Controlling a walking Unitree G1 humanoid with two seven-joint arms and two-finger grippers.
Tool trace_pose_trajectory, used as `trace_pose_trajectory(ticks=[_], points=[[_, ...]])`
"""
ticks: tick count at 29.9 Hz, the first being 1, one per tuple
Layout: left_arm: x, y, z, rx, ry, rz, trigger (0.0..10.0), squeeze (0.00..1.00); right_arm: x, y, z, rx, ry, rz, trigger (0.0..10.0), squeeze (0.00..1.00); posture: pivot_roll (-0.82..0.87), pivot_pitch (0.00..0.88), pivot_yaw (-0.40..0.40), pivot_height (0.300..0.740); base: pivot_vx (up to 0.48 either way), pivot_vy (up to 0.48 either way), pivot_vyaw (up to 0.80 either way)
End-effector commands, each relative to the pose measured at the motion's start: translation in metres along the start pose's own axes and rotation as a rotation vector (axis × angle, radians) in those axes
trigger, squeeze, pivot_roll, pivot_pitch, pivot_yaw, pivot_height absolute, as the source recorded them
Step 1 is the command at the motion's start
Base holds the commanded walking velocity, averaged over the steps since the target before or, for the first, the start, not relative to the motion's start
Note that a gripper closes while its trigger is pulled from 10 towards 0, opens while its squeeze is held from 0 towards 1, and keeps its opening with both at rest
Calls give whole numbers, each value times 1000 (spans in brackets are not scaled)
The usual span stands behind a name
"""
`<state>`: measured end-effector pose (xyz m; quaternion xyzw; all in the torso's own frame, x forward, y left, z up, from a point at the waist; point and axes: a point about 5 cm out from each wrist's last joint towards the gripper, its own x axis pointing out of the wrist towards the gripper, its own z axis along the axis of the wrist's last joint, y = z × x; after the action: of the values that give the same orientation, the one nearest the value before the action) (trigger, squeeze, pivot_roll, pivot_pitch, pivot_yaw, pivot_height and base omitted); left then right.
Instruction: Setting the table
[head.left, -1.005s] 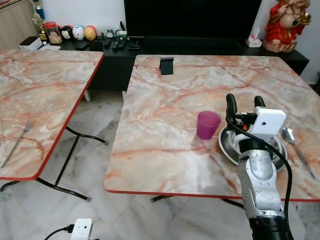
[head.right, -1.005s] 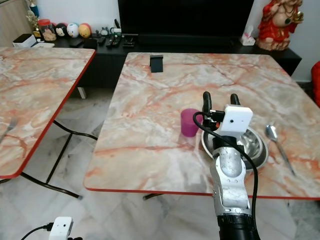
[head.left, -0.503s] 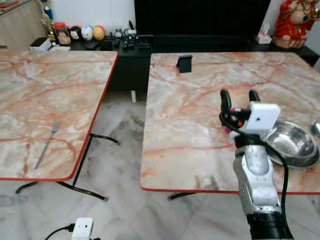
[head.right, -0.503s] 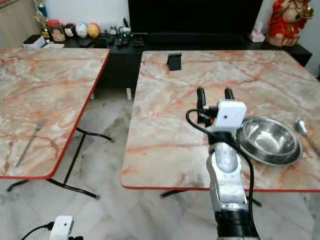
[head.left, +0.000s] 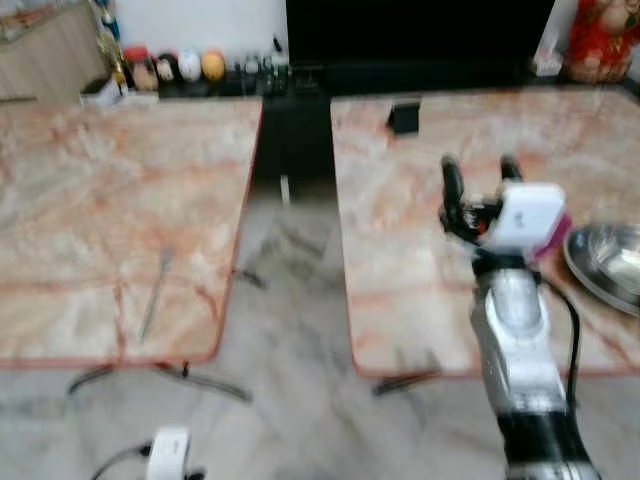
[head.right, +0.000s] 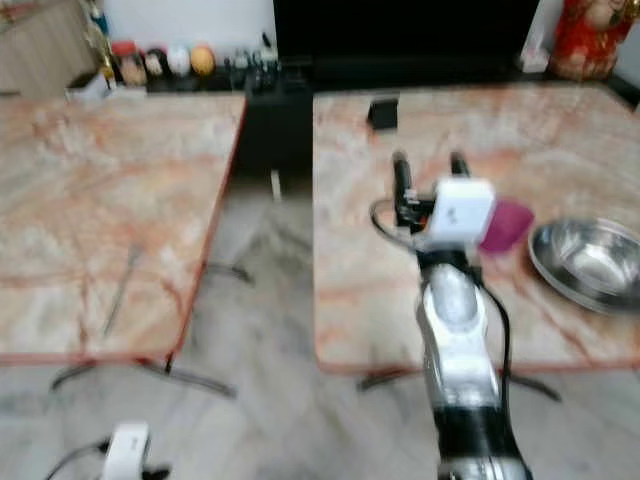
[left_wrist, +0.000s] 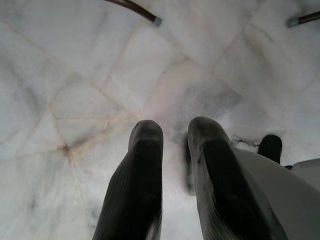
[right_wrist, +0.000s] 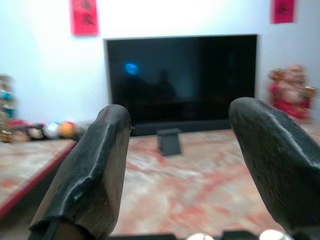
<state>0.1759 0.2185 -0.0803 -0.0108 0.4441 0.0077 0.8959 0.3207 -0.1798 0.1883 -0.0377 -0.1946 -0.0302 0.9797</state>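
My right gripper (head.left: 481, 178) is raised over the front part of the right marble table (head.left: 400, 260), open and holding nothing. In the right wrist view its wide-apart fingers (right_wrist: 90, 170) frame the tabletop. A purple cup (head.right: 506, 225) stands just behind my wrist camera, partly hidden by it. Right of the cup sits a steel bowl (head.right: 590, 262). A fork (head.left: 155, 295) lies near the front edge of the left marble table (head.left: 80, 200). My left gripper (left_wrist: 175, 135) hangs idle over the floor, its fingers close together with nothing between them.
A gap of marble floor (head.left: 290, 300) runs between the two tables. A small black stand (head.left: 403, 117) sits at the right table's far edge. Behind are a black TV console with small ornaments (head.left: 190, 68) and a red statue (head.right: 590, 35). The eye views are blurred.
The whole view has swung to the left and blurred, so the left table and fork sit nearer the middle. My right gripper stays raised and open. The cup shows beside my wrist again.
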Motion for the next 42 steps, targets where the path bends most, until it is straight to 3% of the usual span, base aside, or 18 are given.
trace_pose_trajectory(ticks=[1, 42], points=[[-2, 8, -2, -6, 10, 22, 10000, 0, 3, 8, 5, -4, -24, 20, 10000, 0, 11, 0, 17, 740, 0, 349, 600], [-2, 7, -1, 1, 11, 20, 10000, 0, 3, 11, 0, 49, 9, 23, 10000, 0, 13, 0, 19, 740, 0, 345, 53]])
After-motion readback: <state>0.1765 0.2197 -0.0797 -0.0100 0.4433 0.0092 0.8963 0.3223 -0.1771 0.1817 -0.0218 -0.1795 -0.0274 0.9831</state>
